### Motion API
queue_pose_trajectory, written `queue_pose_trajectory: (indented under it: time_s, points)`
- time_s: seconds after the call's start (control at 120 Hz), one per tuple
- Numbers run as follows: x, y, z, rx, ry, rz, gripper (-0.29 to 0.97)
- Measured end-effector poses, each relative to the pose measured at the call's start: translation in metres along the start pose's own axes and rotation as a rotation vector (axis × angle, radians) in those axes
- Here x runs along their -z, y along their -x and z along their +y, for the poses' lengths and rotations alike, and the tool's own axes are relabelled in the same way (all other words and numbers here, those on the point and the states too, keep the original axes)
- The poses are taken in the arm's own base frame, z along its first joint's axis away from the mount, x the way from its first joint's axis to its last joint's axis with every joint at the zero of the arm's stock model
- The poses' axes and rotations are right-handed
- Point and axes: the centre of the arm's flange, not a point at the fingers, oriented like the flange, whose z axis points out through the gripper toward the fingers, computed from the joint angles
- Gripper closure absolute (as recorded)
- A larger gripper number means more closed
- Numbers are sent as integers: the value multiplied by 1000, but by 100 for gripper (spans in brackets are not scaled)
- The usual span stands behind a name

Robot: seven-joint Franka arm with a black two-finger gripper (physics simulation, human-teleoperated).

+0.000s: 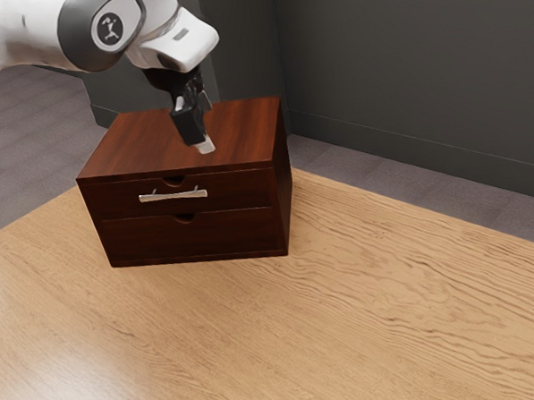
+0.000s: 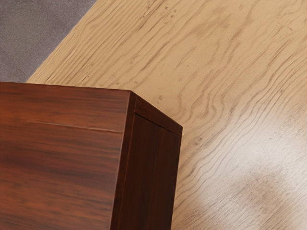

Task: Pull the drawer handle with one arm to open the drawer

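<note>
The white arm (image 1: 97, 21) is coming in from the exterior view's left. It is holding its black jaws just over the top of the brown wooden box (image 1: 144, 144), near the front edge. The jaws are pointing down, and it is not possible to tell if they are apart or pressed together. They are not gripping anything.

The box is sitting on the wooden surface (image 1: 376, 331), toward the back. In the wrist view its top (image 2: 57, 158) is lying right under the hand, with one corner and a dark side showing.

The top drawer (image 1: 236, 188) is looking shut, with its front flat with the box. The handle (image 1: 173, 195) is sitting on that front, below the jaws. It is a thin silver bar lying sideways.

The bar is probably hard and stiff, so it will not be bending. It is also looking smooth, so it may be slippery. The best place to hold it is likely the middle, so the drawer is sliding out straight. The box may be light enough to slide along too, so a slow pull seems wise.
</note>
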Motion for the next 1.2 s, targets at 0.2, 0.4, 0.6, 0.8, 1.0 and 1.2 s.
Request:
queue_pose_trajectory:
  time_s: [0.2, 0.4, 0.6, 0.8, 1.0, 1.2]
  points:
    - [4, 33, -26, -97, -88, 0, 3]
    - [0, 58, -31, -155, -84, -30, 11]
    - [-16, 65, -31, -148, -45, -50, 25]
    - [-42, 75, -13, -114, 0, -46, 37]
    - [-55, 88, 0, -68, -23, -17, 41]
    - [-59, 97, 7, -24, -36, -14, 44]
